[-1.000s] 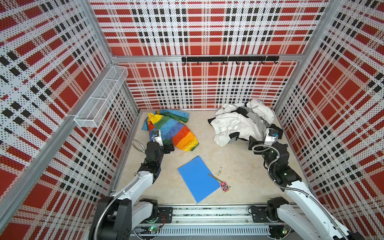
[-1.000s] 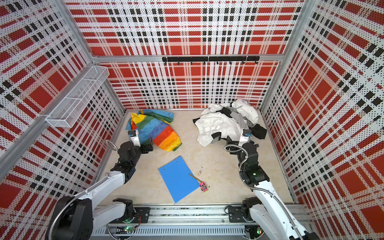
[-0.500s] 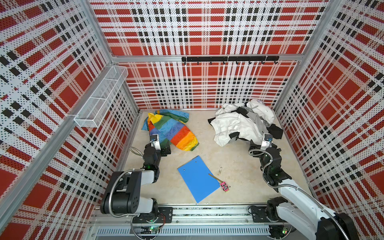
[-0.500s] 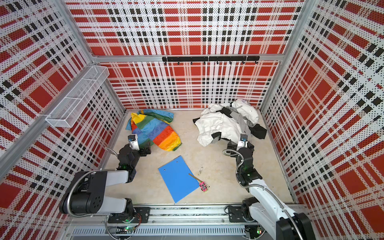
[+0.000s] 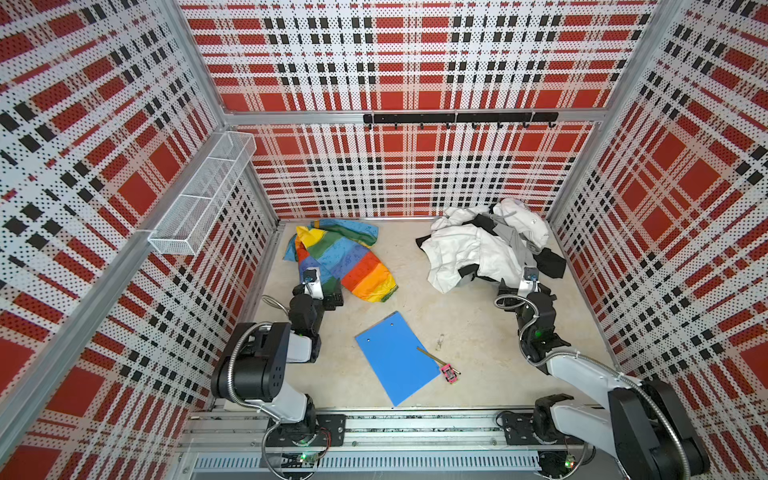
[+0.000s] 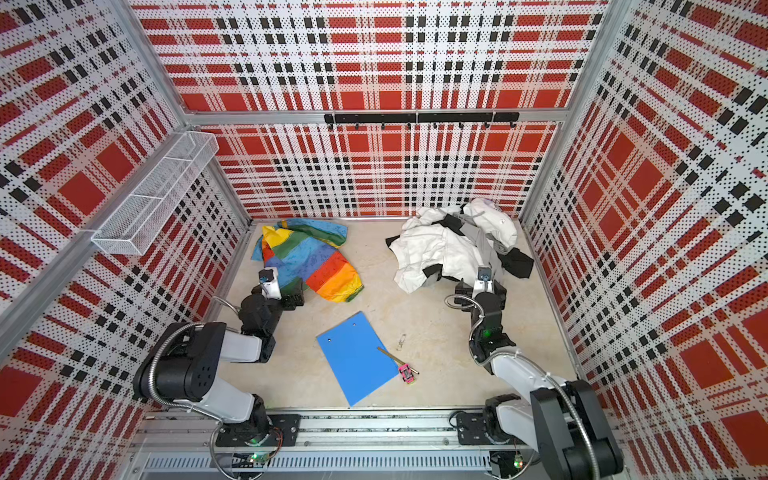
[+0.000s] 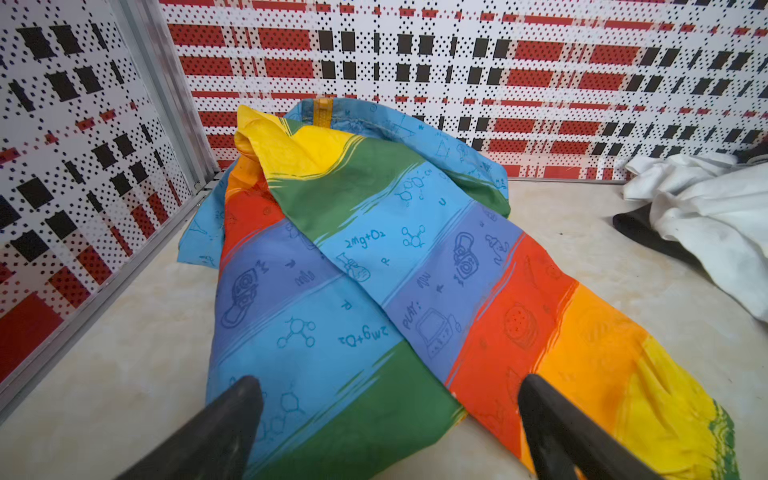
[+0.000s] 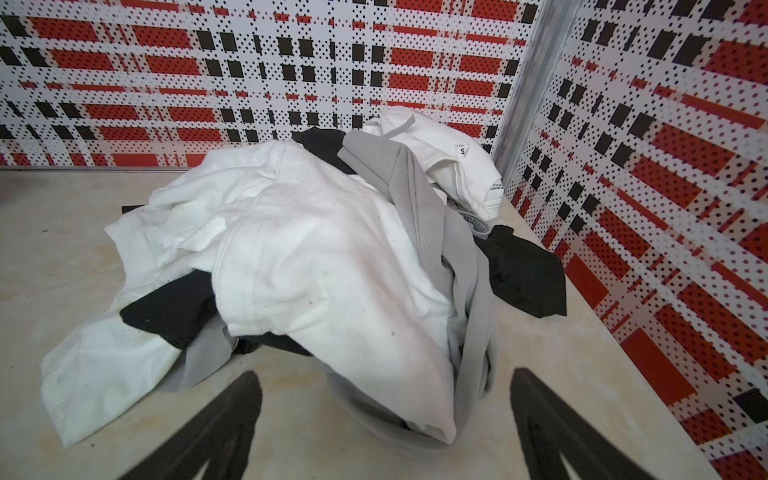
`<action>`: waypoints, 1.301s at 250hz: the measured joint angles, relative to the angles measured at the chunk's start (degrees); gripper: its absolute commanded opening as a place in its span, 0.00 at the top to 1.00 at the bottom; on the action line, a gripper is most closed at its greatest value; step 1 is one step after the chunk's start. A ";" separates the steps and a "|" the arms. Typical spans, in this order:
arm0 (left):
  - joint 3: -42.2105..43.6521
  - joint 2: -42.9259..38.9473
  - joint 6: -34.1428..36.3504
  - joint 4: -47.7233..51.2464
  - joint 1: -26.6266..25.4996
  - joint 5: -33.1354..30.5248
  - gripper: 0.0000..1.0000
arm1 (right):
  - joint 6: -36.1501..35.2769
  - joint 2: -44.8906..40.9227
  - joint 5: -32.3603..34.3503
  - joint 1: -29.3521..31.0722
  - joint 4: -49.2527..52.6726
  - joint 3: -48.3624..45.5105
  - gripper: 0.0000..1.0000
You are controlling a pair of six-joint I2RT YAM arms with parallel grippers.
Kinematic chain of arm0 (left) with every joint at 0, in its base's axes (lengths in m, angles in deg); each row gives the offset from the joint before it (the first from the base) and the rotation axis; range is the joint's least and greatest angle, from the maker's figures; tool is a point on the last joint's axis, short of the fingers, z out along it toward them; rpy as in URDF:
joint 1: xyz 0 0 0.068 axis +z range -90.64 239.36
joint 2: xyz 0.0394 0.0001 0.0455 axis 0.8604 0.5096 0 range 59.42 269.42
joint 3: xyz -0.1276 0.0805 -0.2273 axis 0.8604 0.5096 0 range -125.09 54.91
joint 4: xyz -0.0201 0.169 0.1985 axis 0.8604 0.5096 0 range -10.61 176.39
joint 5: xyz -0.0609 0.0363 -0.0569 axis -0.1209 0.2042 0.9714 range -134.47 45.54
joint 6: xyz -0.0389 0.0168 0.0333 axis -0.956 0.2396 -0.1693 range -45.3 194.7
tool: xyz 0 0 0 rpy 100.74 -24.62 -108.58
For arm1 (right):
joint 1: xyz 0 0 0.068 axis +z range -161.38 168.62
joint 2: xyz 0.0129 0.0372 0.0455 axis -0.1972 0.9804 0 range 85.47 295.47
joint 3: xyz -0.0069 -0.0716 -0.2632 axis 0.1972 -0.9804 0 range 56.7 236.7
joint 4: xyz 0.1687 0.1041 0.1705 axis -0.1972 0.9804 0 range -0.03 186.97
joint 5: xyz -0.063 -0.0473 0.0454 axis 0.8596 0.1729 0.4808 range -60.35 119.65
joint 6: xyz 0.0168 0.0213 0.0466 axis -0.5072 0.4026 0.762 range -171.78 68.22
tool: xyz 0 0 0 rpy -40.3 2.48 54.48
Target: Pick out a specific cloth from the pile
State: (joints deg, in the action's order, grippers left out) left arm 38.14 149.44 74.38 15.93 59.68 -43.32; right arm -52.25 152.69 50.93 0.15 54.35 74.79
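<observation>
The cloth (image 5: 345, 262) (image 6: 316, 257), in rainbow patches, lies crumpled on the floor at the back left, well apart from the pile. In the left wrist view the cloth (image 7: 374, 270) fills the middle. My left gripper (image 5: 334, 298) (image 7: 386, 386) stands open at its near edge, with fabric lying between the fingertips but not pinched. The pile (image 5: 478, 249) (image 6: 444, 249) of white, grey and black garments sits at the back right. My right gripper (image 5: 525, 287) (image 8: 384, 378) is open just in front of the pile (image 8: 311, 249), its near fold reaching between the fingers.
A flat blue board (image 5: 395, 357) lies on the floor in the front middle. Beside it are a thin stick (image 5: 430, 355) and a small pink toy car (image 5: 450, 374). A wire basket (image 5: 203, 195) hangs on the left wall, a hook rail (image 5: 457, 118) on the back wall.
Both arms still reach forward, their elbows now bent and raised high. The right gripper shifted slightly left. Both grippers stay open near the same spots; the cloth and the pile have not moved.
</observation>
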 measured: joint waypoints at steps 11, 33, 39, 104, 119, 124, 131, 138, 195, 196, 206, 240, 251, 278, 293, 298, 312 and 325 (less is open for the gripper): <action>0.00 0.00 0.00 -0.20 0.00 -0.02 0.01 | -0.15 0.92 -0.26 -0.33 -0.90 0.00 0.00; 0.00 0.00 0.00 -0.31 0.00 -0.02 0.01 | -0.24 2.47 -0.92 -1.14 -3.48 -0.44 0.00; 0.00 0.00 0.00 -0.33 0.00 0.00 0.01 | -0.24 2.97 -1.18 -1.44 -4.37 -0.61 0.00; 0.00 0.00 0.09 -0.39 -0.02 -0.02 0.01 | 0.07 8.68 -3.80 -5.75 -12.22 -2.27 0.00; 0.00 0.00 0.22 -0.39 -0.02 -0.04 0.01 | 0.11 10.29 -4.37 -6.60 -13.57 -2.12 0.00; 0.00 0.00 0.22 -0.39 -0.02 -0.04 0.01 | 0.11 10.71 -4.68 -6.91 -13.55 -1.99 0.00; 0.00 0.00 0.24 -0.39 -0.02 -0.04 0.01 | 0.11 11.23 -5.22 -7.28 -13.57 -1.84 0.00; 0.00 0.00 0.28 -0.39 -0.02 -0.04 0.01 | 0.11 11.78 -5.84 -7.76 -13.99 -1.73 0.00; 0.00 0.00 0.39 -0.42 -0.02 -0.04 0.01 | 1.55 15.78 -10.84 -13.18 -20.28 -1.70 0.00; 0.00 0.00 0.39 -0.42 -0.02 -0.04 0.01 | 1.55 15.89 -10.91 -13.27 -20.41 -1.70 0.00; 0.00 0.00 0.39 -0.42 -0.02 -0.07 0.01 | 1.57 16.98 -12.24 -13.90 -21.38 -1.70 0.00; 0.00 0.00 0.39 -0.42 -0.02 -0.07 0.01 | 1.38 19.69 -15.45 -14.12 -23.71 -1.70 0.00; 0.00 0.00 0.39 -0.42 -0.02 -0.07 0.01 | 1.05 20.79 -16.17 -13.68 -25.38 -1.79 0.00; 0.00 0.00 0.42 -0.42 -0.02 -0.07 0.01 | 0.55 21.68 -17.25 -12.94 -26.18 -1.86 0.00; 0.00 0.00 0.42 -0.42 -0.02 -0.07 0.01 | 0.17 21.75 -17.64 -12.72 -26.97 -1.86 0.00; 0.00 0.00 0.42 -0.42 -0.02 -0.07 0.01 | 0.11 21.73 -17.88 -12.72 -26.99 -1.86 0.00; 0.00 0.00 0.42 -0.44 -0.02 -0.07 0.01 | -0.04 21.75 -17.94 -12.72 -27.71 -1.88 0.00; 0.00 0.00 0.42 -0.44 -0.02 -0.07 0.01 | -0.15 21.75 -18.05 -12.72 -28.04 -1.90 0.00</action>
State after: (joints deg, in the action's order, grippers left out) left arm 38.14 149.44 74.80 15.49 59.66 -43.38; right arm -52.40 174.44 32.87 -12.57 26.31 72.89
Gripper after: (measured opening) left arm 0.992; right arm 0.999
